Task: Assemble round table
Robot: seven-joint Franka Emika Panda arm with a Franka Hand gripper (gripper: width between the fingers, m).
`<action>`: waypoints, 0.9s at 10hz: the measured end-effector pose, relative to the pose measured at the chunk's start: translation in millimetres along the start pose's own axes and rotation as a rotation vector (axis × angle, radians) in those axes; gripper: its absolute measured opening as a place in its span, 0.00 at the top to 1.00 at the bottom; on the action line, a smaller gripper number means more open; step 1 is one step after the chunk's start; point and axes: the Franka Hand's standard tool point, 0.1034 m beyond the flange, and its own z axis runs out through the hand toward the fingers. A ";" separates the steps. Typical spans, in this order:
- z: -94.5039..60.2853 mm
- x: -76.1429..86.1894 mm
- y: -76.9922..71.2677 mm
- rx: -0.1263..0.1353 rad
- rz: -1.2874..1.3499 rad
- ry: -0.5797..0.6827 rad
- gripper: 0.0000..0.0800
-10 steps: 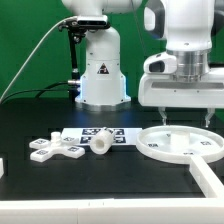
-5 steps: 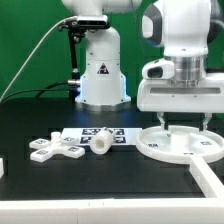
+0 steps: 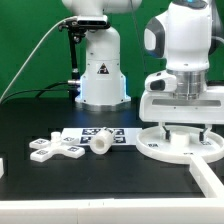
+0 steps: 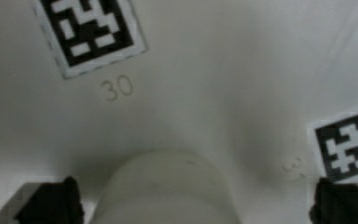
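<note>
While jaws stand apart, gripper (image 3: pixel 184 131) hovers low over round disc (image 3: pixel 168 151).
Seemingly aligned to grasp it; contact unclear.

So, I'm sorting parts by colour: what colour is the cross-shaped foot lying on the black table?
White. The cross-shaped foot shows best in the exterior view.

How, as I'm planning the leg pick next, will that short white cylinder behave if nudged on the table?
The cylinder leg seems to lie on its side on the black table, so it would probably roll. It looks like stiff moulded plastic, likely light, and its smooth surface may slip when pinched.
</note>
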 end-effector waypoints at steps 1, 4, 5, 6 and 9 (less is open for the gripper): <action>0.2 1.7 2.1 0.000 0.002 0.003 0.19; 1.1 0.9 0.4 0.001 -0.005 0.007 0.19; 1.1 0.9 0.4 0.001 -0.005 0.007 0.35; 1.0 1.0 0.4 0.001 -0.006 0.007 0.50; -0.6 1.7 3.8 -0.003 -0.038 -0.002 0.50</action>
